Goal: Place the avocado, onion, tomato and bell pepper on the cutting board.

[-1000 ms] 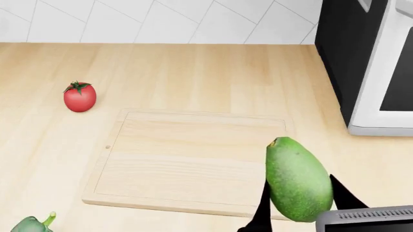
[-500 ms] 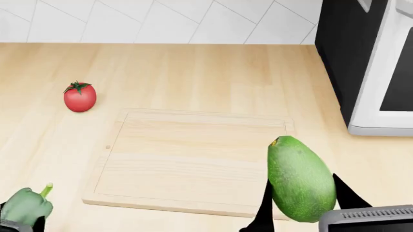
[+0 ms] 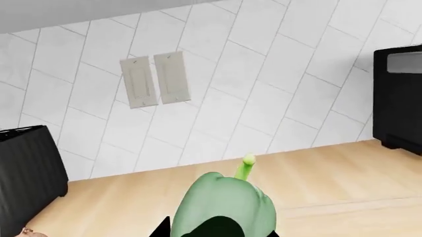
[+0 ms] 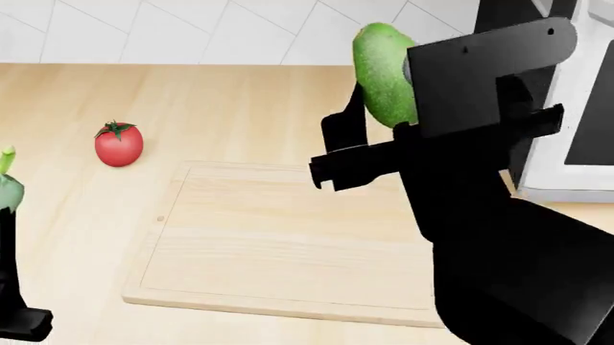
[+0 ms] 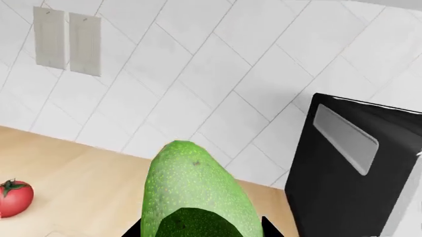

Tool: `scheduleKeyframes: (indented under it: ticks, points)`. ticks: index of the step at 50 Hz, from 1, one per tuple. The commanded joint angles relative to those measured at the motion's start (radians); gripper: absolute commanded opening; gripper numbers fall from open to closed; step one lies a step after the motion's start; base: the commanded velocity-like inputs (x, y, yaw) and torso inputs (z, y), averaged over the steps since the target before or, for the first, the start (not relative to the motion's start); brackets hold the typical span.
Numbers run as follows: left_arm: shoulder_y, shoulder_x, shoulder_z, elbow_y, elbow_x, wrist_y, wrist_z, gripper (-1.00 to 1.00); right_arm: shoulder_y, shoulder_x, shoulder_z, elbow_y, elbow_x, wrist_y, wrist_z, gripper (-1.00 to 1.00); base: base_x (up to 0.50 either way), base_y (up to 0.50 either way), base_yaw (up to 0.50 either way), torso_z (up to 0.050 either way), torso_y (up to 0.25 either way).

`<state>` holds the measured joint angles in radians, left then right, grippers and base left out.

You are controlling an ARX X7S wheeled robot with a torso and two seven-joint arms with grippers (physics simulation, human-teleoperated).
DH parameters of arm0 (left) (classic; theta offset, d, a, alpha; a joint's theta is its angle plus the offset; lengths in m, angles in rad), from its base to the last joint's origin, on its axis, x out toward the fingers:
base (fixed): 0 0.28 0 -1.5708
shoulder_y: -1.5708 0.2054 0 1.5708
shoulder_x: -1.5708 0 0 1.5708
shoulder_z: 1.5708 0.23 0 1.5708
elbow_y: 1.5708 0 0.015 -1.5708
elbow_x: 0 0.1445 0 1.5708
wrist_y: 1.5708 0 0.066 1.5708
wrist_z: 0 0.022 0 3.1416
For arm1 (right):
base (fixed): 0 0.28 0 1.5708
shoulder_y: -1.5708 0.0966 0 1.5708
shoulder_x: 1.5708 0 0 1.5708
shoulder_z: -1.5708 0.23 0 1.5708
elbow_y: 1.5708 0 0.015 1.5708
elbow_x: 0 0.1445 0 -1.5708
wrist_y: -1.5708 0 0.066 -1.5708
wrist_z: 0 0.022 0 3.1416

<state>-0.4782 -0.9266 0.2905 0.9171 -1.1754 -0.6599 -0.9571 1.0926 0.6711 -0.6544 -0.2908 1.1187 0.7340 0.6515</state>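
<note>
Pale wood worktop point(image 4: 249, 108): board point(image 4: 278, 244) bare — nothing placed. Right end effector point(image 4: 384, 108) holds avocado point(image 4: 382, 68) aloft; left end effector point(image 3: 221, 232) holds pepper point(image 3: 224, 205). Tomato point(image 4: 119, 144) lies beside board; onion's top just visible in left wrist view.

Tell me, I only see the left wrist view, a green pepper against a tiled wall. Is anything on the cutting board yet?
Observer: No. In the head view the cutting board is bare.
Operator: Where is the avocado?
Observer: The right gripper holds the avocado in the air, above the board's far right corner as the head view shows it.
Operator: And the tomato?
Observer: The tomato sits on the counter beyond the board's far left corner.
Operator: Any onion?
Observer: The top of one shows at the lower left of the left wrist view.
</note>
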Motion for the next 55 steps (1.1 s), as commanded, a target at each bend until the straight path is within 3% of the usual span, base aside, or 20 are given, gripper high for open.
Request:
scheduleKeyframes:
  ticks: [1, 20, 55]
  points:
    - [0.013, 0.043, -0.03, -0.018, 0.082, 0.054, 0.055, -1.0, 0.274, -0.28, -0.131, 0.622, -0.251, -0.041, -0.351, -1.0, 0.0, 0.0, 0.0, 0.0, 0.0]
    - [0.043, 0.014, -0.048, 0.02, 0.041, 0.063, 0.016, -1.0, 0.344, -0.638, -0.219, 1.591, -0.448, -0.429, -0.664, -1.0, 0.0, 0.0, 0.0, 0.0, 0.0]
    - [0.073, -0.005, -0.052, 0.037, 0.007, 0.079, -0.016, -1.0, 0.145, -0.652, 0.002, 1.598, -0.658, -0.426, -0.67, -1.0, 0.0, 0.0, 0.0, 0.0, 0.0]
